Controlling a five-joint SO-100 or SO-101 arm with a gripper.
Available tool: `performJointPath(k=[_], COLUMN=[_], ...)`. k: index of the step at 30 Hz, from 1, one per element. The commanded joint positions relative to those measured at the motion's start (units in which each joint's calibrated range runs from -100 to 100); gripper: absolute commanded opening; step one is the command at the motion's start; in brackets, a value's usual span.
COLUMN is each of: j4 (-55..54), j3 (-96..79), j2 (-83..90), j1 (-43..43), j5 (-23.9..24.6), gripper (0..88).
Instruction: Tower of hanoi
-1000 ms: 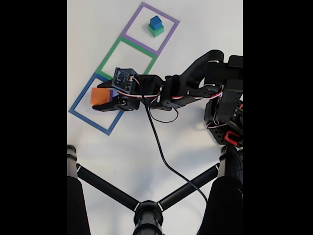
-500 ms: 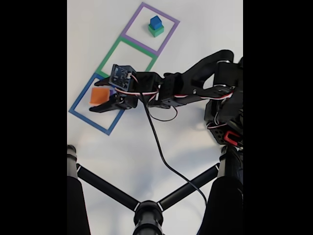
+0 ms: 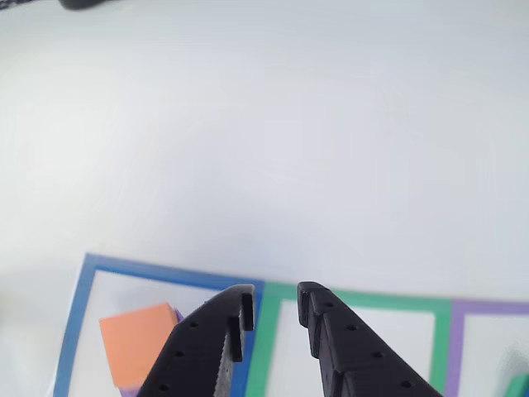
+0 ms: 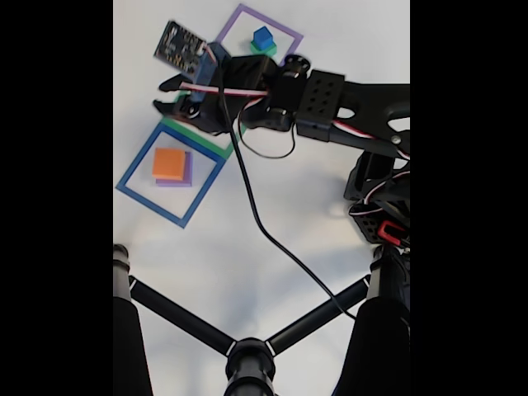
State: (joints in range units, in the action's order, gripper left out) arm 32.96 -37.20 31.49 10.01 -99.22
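An orange block [image 4: 169,162] lies on a wider purple block [image 4: 188,173] inside the blue square outline [image 4: 132,191]. A small blue cube [image 4: 262,35] tops a green cube [image 4: 269,51] in the purple square outline [image 4: 285,33]. My gripper [image 4: 161,95] hangs raised over the green square outline [image 4: 216,148], open, with nothing between its fingers. In the other view the gripper [image 3: 275,299] points down at the border between the blue outline [image 3: 165,271] and the green outline [image 3: 372,299], with the orange block [image 3: 136,341] to its left.
The white table extends beyond the three outlines. A black cable [image 4: 264,231] trails from the wrist across the table. Black tripod legs [image 4: 181,318] spread across the bottom. The arm's base [image 4: 379,206] stands at the right edge.
The gripper has left the orange block in the blue square, risen, and swung up the fixed view to above the green square. The orange-on-purple stack stayed put.
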Motion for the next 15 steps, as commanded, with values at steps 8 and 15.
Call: performJointPath(k=[8,15], j4=[43.5,54.3], j3=[24.7,39.8], j2=[10.2,9.6], j1=[-19.0,-29.2], j5=[9.3,11.5], gripper=[0.7,0.7])
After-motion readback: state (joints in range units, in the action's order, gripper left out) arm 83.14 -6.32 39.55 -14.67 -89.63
